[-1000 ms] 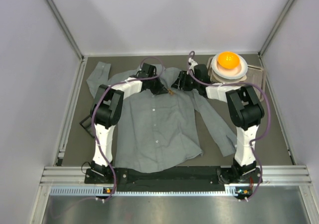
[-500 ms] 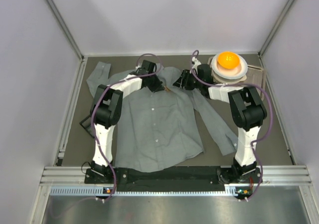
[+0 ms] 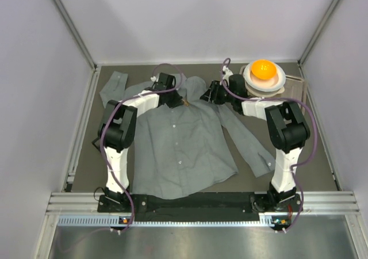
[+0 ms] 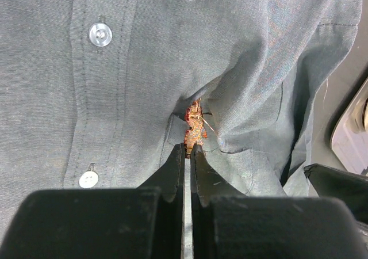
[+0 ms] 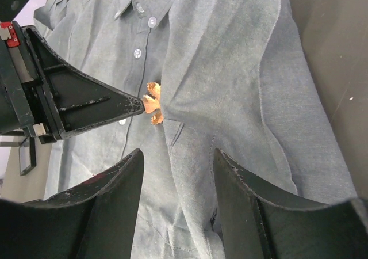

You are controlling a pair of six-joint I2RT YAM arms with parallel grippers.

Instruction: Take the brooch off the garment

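Outstretched left end effector pinching brooch; right end effector agape

Bunched shirt folds are crowding the brooch. The left gripper is pinching it from one side, leaving open cloth before the spread right gripper.

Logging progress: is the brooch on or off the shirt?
On: the shirt cloth puckers around the brooch, whose lower end the left gripper pinches.
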